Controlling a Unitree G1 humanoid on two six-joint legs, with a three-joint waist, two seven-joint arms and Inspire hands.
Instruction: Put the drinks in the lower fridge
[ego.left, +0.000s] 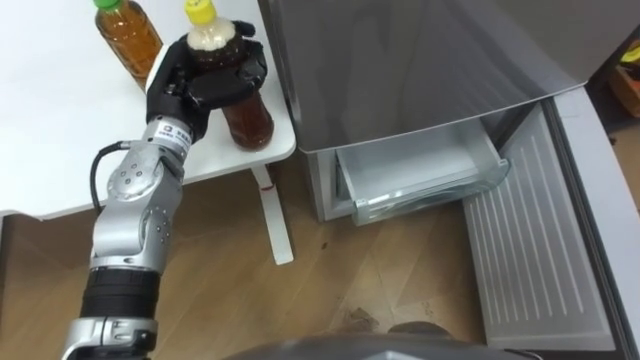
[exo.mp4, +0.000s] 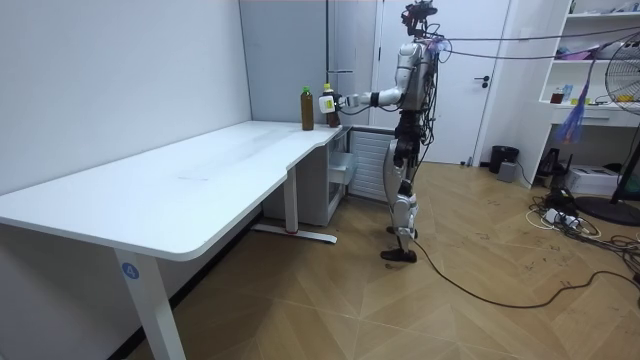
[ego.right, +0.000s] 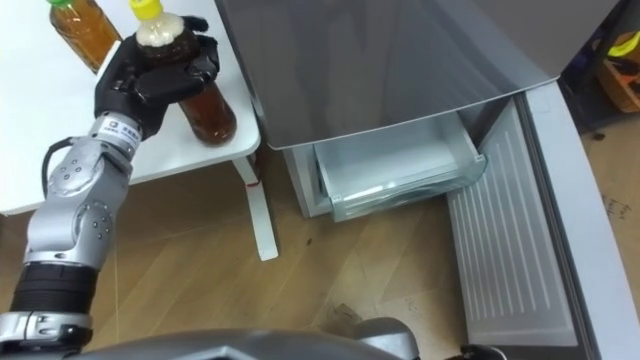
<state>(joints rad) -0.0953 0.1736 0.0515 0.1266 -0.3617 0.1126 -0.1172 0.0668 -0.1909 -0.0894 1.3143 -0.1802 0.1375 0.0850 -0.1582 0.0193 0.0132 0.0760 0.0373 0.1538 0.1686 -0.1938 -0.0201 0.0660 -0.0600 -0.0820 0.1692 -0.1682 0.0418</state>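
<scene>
Standing by the fridge (ego.left: 400, 60), left hand (ego.left: 205, 78) curled round the yellow-capped bottle (ego.left: 250, 120) at the table (ego.left: 60, 130) corner, green-capped bottle (ego.left: 130, 40) just beside, lower drawer (ego.left: 420, 172) open.

Bright, even room light falls from above, leaving a soft sheen on the grey fridge (ego.left: 400, 50) and a faint shadow beneath the white table (exo.mp4: 200, 190).
</scene>
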